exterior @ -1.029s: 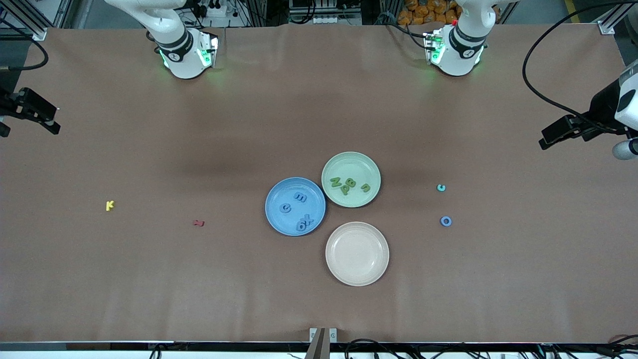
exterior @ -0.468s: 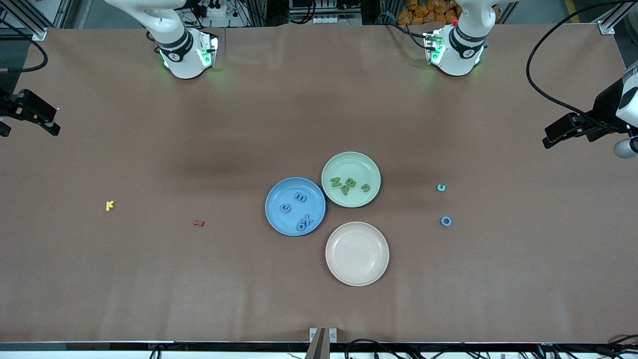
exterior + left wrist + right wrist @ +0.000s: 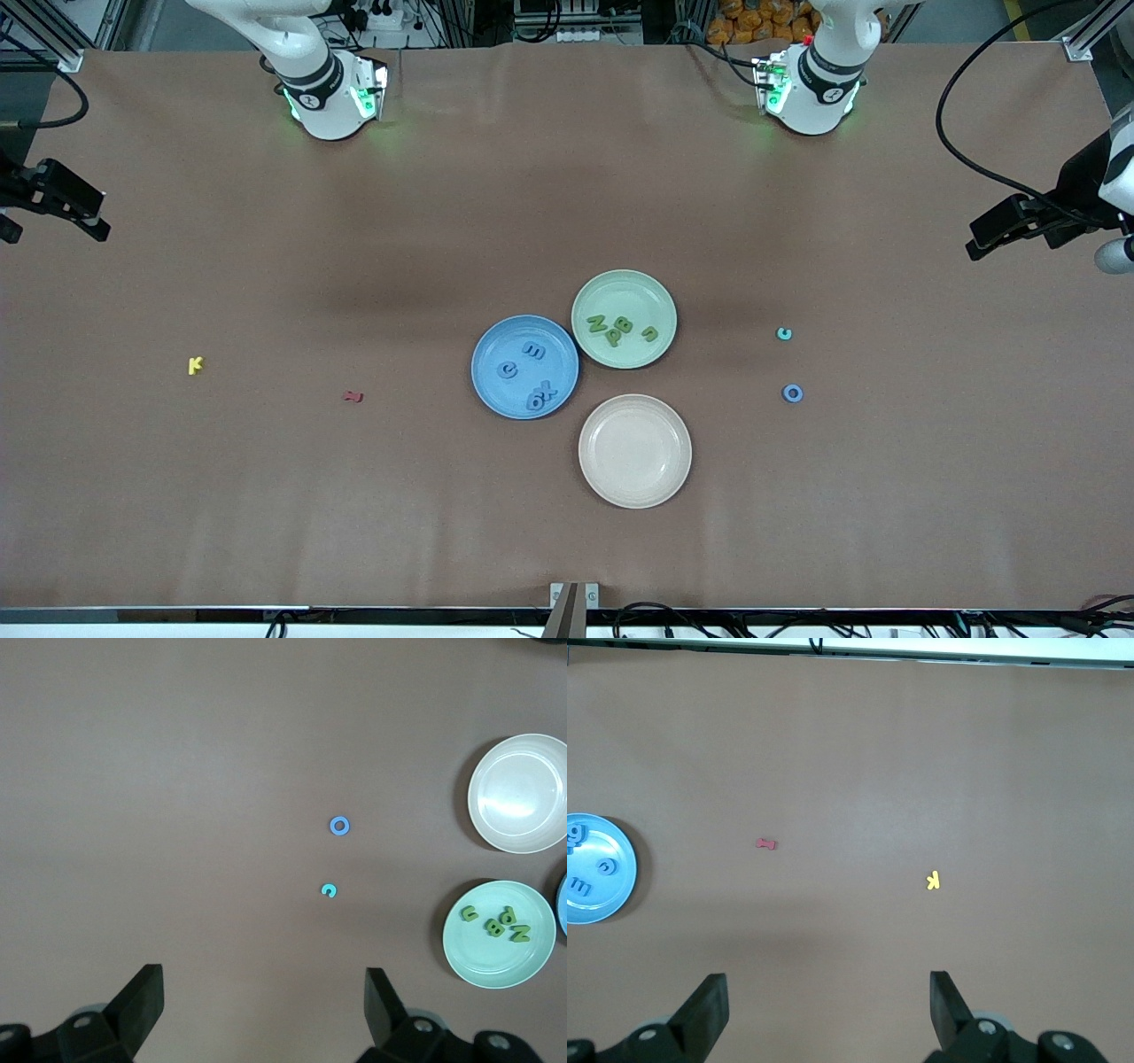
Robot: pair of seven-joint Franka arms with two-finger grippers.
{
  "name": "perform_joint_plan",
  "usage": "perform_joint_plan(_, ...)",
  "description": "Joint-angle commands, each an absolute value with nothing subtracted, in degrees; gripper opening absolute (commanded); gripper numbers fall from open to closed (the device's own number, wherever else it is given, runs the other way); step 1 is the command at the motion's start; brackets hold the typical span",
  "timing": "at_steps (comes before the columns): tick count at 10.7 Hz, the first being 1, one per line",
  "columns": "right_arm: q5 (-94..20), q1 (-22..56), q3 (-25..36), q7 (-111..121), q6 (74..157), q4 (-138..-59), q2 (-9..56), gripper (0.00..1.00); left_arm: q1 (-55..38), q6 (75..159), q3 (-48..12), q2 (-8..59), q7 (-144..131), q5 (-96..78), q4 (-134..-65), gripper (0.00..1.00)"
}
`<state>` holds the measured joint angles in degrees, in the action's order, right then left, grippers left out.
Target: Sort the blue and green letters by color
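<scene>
**A:** Start with the front view. Where are the grippers?

**B:** The left gripper hangs high over the left arm's end of the table; the right gripper hangs over the right arm's end. Both arms wait. From here the fingers are dark stubs, so I read the jaws elsewhere.

**A:** And the letters?

**B:** Four blue letters lie in the blue plate, four green letters in the pale green plate. The two plates touch at their rims. A smooth cream plate sits nearer the camera, just beside both. A blue O, a chunky ring, lies on the brown matte cover toward the left arm's end, with a small teal letter near it, farther from the camera. Its shape looks like a C, though I'm not sure. A yellow K and a small red letter lie toward the right arm's end.

**A:** Left wrist view?

**B:** Jaws spread wide, nothing between them, touching nothing. The O and the teal piece lie apart on the cover far below.

**A:** Right wrist view?

**B:** Same: fingers wide apart, empty, above the K and the red piece.
</scene>
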<state>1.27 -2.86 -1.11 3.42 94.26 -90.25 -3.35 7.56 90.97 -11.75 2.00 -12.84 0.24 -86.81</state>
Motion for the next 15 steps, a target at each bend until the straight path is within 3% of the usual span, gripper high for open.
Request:
perform_joint_plan(1,1.14,-2.9,-1.41,2.29,94.66,-90.0,-3.43,1.0,7.74,90.97,-12.13,1.23,-12.3,-0.09,-86.66,1.0)
perform_joint_plan(15,1.14,-1.58,-1.41,-1.93,91.42,-88.33,-2.9,1.0,7.82,90.97,-11.78,1.32,-11.78,0.09,-86.66,1.0)
